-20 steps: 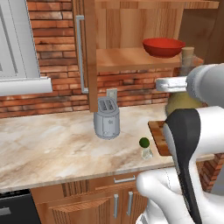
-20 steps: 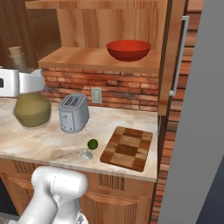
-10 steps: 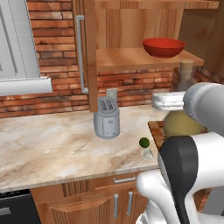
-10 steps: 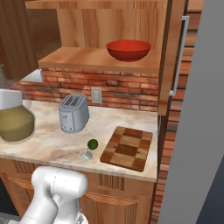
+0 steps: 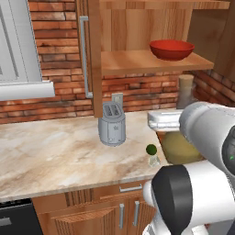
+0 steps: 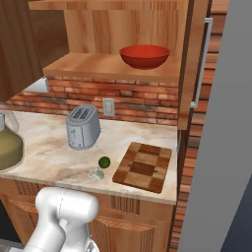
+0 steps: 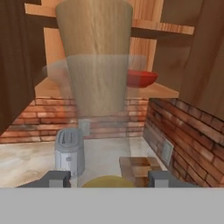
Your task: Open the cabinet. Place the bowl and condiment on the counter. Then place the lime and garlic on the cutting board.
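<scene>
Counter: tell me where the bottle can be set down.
The counter lies bare left of the toaster, out to the left base view's edge. Crowded: the lime and garlic sit close together between toaster and cutting board, near the front edge.

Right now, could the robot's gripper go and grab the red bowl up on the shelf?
Probably not yet. The gripper looks full: the condiment bottle stands between its fingertips, over the counter. The cabinet is open and nothing stands before the bowl, so once the bottle is put down the way looks free.
</scene>
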You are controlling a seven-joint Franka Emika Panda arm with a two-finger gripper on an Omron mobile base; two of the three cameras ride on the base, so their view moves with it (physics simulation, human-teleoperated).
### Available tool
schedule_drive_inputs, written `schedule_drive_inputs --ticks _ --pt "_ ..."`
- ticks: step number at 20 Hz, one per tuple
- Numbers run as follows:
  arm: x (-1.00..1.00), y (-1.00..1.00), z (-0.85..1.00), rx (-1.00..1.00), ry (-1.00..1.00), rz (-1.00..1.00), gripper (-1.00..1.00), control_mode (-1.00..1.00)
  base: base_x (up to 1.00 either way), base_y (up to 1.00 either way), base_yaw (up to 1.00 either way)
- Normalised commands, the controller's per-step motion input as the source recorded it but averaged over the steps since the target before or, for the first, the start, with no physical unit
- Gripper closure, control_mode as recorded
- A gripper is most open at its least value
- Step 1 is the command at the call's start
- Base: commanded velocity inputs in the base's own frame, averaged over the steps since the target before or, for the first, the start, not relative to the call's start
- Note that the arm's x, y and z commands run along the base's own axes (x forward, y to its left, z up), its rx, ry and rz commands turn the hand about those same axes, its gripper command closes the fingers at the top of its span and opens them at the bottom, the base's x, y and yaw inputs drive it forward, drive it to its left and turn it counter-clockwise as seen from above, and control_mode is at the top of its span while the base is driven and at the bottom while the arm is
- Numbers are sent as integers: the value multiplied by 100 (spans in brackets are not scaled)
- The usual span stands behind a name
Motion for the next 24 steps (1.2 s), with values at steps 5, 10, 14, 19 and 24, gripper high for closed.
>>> schedule_drive_inputs --ticks 5,10,14,19,24 --pt "-14 30 -23 0 0 -1 100 -100 0 0 0" --pt "-16 32 -22 0 0 -2 100 -100 0 0 0" --pt "-15 33 -25 0 0 -2 100 -100 0 0 0" --pt "-11 37 -27 0 0 -3 100 -100 0 0 0" --pt "-2 35 -26 0 0 -2 100 -100 0 0 0"
